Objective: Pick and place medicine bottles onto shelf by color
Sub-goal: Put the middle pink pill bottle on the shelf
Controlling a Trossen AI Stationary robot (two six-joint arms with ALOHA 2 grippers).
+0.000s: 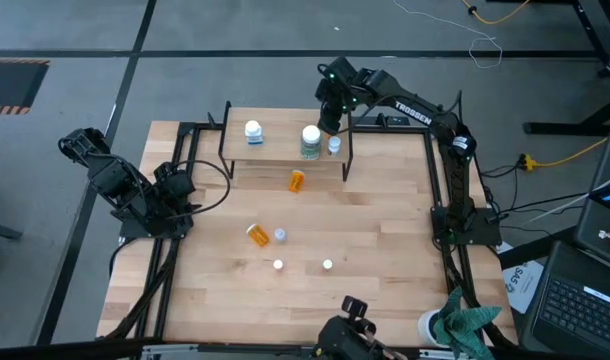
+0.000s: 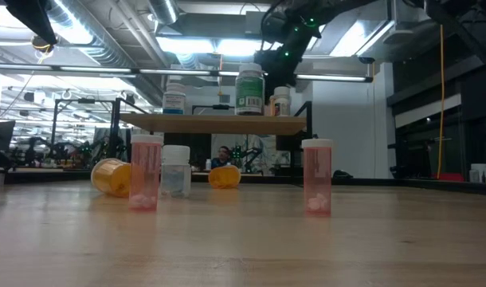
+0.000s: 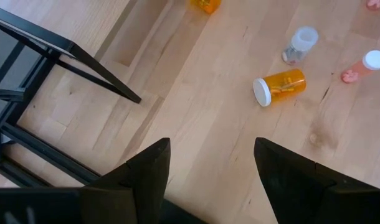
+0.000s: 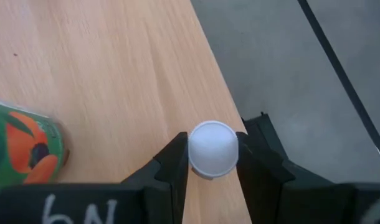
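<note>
Table [image 1: 385, 230] spreads wide under me, light wood. The shelf [image 1: 275, 153] stands at the table's far edge, my landmark. My right arm reaches over the shelf's right end; my left arm waits off the table's left side, well away from the shelf. On the shelf: the large green bottle [image 1: 311, 141] upright toward the right, a white-capped bottle with a bluish label [image 1: 253, 131] upright toward the left. My right gripper [image 4: 212, 163] is clamped on a small white-capped bottle [image 4: 212, 148] at the shelf's right end, just beside the green one, fingers pressed to either side of its cap. My left gripper [image 3: 212, 165] hangs with fingers spread, nothing between them. In front of the shelf, an orange bottle [image 1: 297, 180] lies on its side close to the legs. Farther out, another orange bottle [image 1: 257, 234] lies toppled, with a small clear bottle [image 1: 280, 235] upright just beside it. Farthest from the shelf, two pinkish bottles [image 1: 278, 265] [image 1: 327, 264] stand upright, apart from each other.
</note>
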